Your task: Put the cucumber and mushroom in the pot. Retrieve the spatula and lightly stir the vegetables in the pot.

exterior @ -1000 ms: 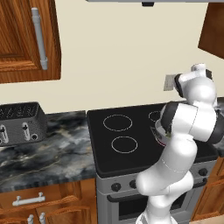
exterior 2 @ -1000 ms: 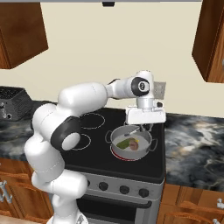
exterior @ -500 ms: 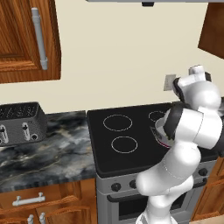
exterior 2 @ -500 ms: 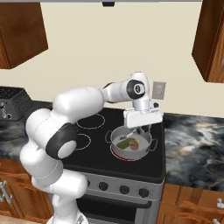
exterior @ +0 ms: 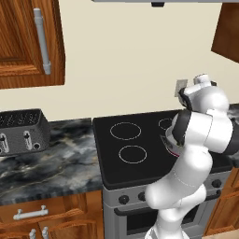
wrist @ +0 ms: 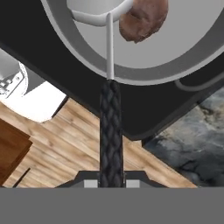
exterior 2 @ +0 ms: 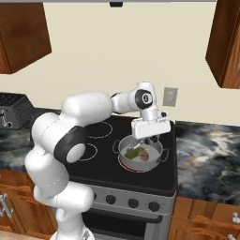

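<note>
fingers [wrist: 90, 183] clamp spatula [wrist: 110, 127] handle.

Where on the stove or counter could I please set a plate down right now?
The two left burners are bare, and so is the counter between toaster and stove. The counter right of the stove looks free too. It is crowded around the pot, where the spatula is stirring.

Gripper [exterior 2: 149, 139] with spatula [wrist: 110, 109] shifted slightly left over pot [exterior 2: 123, 154]; forearm straighter.
</note>
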